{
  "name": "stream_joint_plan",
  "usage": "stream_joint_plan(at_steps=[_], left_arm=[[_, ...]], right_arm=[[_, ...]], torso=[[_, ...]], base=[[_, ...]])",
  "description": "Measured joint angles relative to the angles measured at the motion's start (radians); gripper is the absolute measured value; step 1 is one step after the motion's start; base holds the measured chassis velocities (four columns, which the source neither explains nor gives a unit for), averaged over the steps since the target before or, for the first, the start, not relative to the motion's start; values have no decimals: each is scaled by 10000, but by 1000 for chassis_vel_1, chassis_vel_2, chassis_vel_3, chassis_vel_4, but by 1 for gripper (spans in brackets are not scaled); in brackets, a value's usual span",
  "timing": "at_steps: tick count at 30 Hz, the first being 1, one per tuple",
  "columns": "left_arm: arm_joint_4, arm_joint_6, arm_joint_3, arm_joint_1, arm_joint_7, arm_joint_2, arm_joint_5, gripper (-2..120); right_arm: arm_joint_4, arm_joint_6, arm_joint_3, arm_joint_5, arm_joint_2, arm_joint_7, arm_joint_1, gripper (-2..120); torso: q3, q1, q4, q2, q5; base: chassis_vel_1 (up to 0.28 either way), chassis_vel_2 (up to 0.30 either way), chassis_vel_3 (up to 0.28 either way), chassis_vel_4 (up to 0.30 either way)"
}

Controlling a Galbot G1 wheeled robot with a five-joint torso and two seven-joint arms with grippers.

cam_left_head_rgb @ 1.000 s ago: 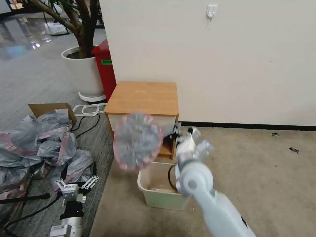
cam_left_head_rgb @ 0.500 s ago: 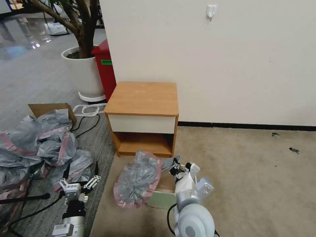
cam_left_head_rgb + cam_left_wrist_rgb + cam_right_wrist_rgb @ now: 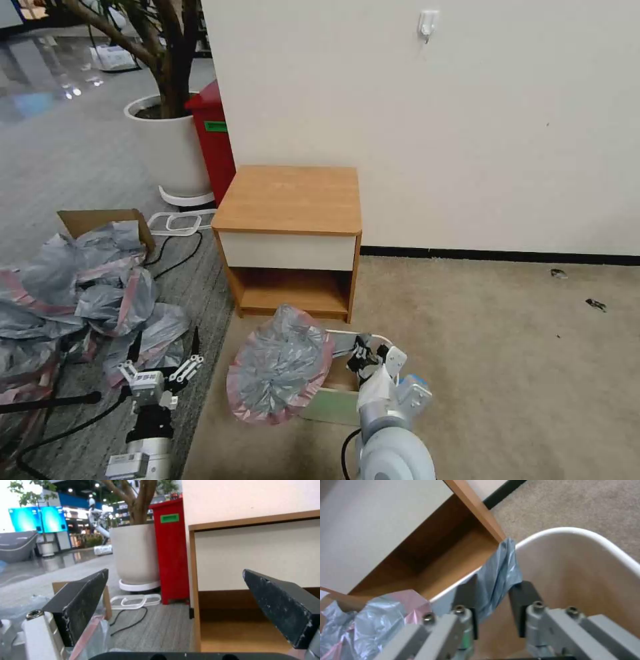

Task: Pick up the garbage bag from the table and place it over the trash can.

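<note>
1. The right gripper (image 3: 365, 351) is letting go of a fold of the garbage bag (image 3: 280, 367) above the trash can (image 3: 586, 555).
2. The bag balloons toward the robot's left, mostly outside the rim.
3. The left gripper (image 3: 160, 380) hangs open, well apart.

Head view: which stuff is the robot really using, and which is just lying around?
Using:
garbage bag, being let go by the right pincer
trash can, under the bag

Lying around:
table
heap of bags
red bin
plant pot
cardboard box
left pincer, open, idle

One table (image 3: 288, 198), perhaps two bins (image 3: 215, 140)
</note>
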Motion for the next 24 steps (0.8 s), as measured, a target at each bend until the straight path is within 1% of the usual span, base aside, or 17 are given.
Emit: stream_joint_plan(at_steps=[3,4,6,8,9,10,12,13,14,16,17,19,20,21,22,23,24], left_arm=[[23,-1,12,-30,-2,86,-2,100],[23,-1,12,-30,-2,86,-2,100],[23,4,59,-34,-1,123,-5,100],[18,13,81,-27,3,142,-6,100],[-4,28,116,-13,30,182,-7,100],[-44,37,135,21,159,243,-7,100],[-89,35,122,78,435,300,-2,100],[-89,35,122,78,435,300,-2,100],[-116,-17,57,128,666,346,183,100],[-116,-260,-47,131,934,394,602,100],[-116,-260,-47,131,934,394,602,100],[-39,-899,-85,-10,1043,456,1186,100],[-17,-1122,-82,-69,1045,473,1308,100],[-8,-1586,-67,-190,1042,519,1561,100],[-8,-1586,-67,-190,1042,519,1561,100],[-128,-1887,-31,-255,979,598,1816,100],[-180,-1920,-26,-260,964,624,1865,100]], right_arm=[[4,-21,32,-143,6,73,-81,40],[4,-21,32,-143,6,73,-81,40],[17,-52,21,-277,5,130,-155,50],[32,-68,11,-330,5,158,-179,52],[68,-113,-18,-435,-1,221,-232,57],[115,-166,-39,-606,-10,323,-320,64],[188,-196,-33,-772,-24,391,-415,72],[188,-196,-33,-772,-24,391,-415,72],[290,-213,-13,-844,-45,426,-510,77],[438,-225,38,-911,-63,473,-637,85],[438,-225,38,-911,-63,473,-637,85],[611,-230,83,-1010,-90,480,-775,96],[643,-230,100,-1054,-97,479,-804,98],[683,-230,127,-1109,-101,469,-843,99],[683,-230,127,-1109,-101,469,-843,99],[708,-217,187,-1160,-95,454,-868,100],[711,-211,211,-1185,-90,449,-873,100]], torso=[[0,0,0,0,0],[0,0,0,0,0],[0,0,0,0,0],[0,0,0,-1,0],[0,0,0,0,0],[0,0,0,-1,0],[0,0,0,0,0],[0,0,0,0,0],[0,0,0,0,0],[0,0,1,0,0],[0,0,1,0,0],[0,0,0,0,0],[0,0,1,0,-1],[0,0,-1,0,-1],[0,0,-1,0,-1],[0,0,0,0,-3],[0,0,0,0,-3]], base=[[0,0,0,0],[0,0,0,0],[0,0,0,0],[0,0,0,0],[0,0,0,0],[0,0,0,0],[0,0,0,0],[0,0,0,0],[0,0,0,0],[0,0,0,0],[0,0,0,0],[0,0,0,0],[0,0,0,0],[0,0,0,0],[0,0,0,0],[0,0,0,0],[0,0,0,0]])
